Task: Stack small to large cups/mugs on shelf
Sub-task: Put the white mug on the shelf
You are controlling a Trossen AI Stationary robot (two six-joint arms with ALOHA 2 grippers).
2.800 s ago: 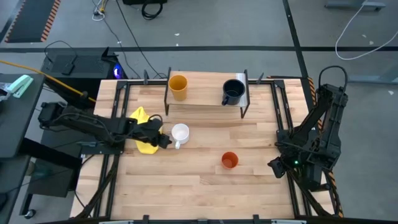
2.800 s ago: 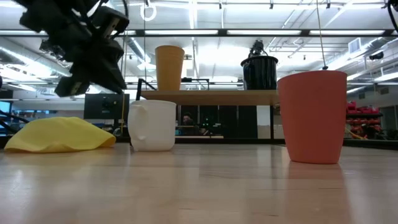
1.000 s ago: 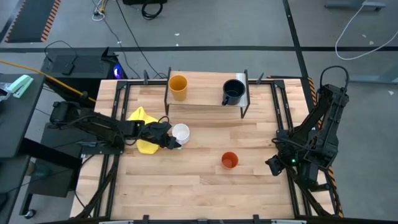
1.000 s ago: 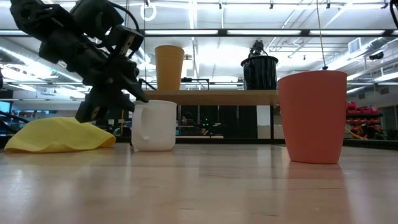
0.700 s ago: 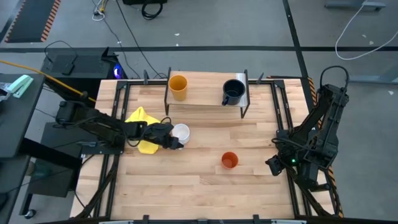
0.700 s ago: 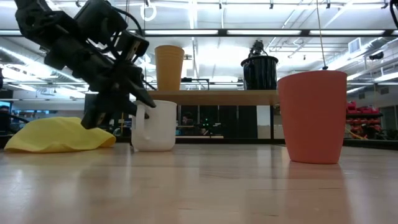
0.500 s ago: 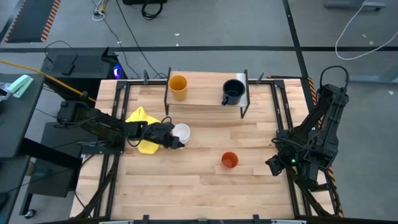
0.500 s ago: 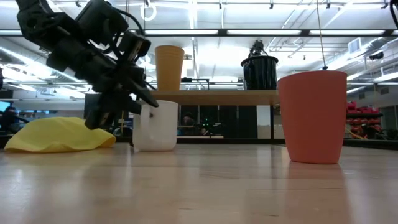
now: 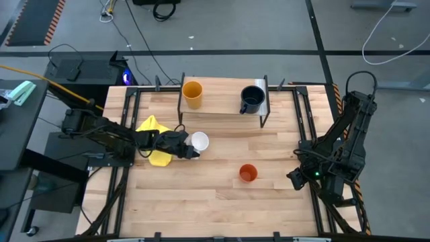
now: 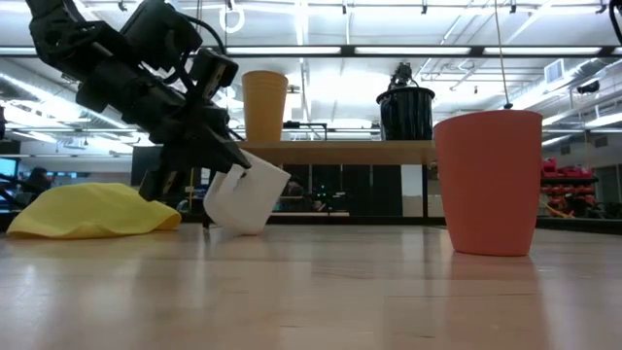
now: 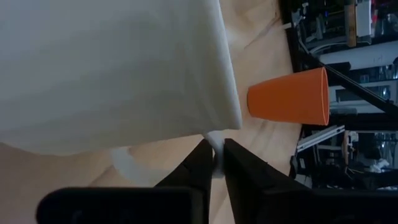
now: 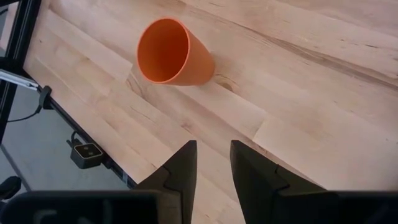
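Observation:
The white mug (image 9: 199, 141) stands tilted on the table, with its mouth leaning toward the table's right; in the low view the white mug (image 10: 248, 199) rests on one edge of its base. My left gripper (image 9: 186, 150) is shut at its handle side, beside the yellow cloth (image 9: 152, 136). The yellow-orange cup (image 9: 192, 93) and the dark mug (image 9: 252, 99) stand upright on the shelf (image 9: 222, 109). The orange-red cup (image 9: 248, 173) stands on the table, ahead of my open right gripper (image 12: 211, 163), which touches nothing. My left gripper (image 11: 214, 163) pinches the white mug's handle (image 11: 215, 148) between its two fingers. The fingers come from the table's left, slanting down. The mug is tipped away from the gripper, one side of its base lifted and the other edge (image 10: 249, 231) on the table.
The right arm (image 9: 339, 144) waits at the table's right edge. The shelf's black legs (image 9: 180, 111) stand just beyond the white mug. Bare wooden tabletop (image 9: 222, 202) lies along the near side.
My left gripper has moved toward the table's right, up to the white mug's handle. The mug, upright half a second ago, has tipped toward the right: the base edge near the gripper has risen and the opposite edge has stayed on the table.

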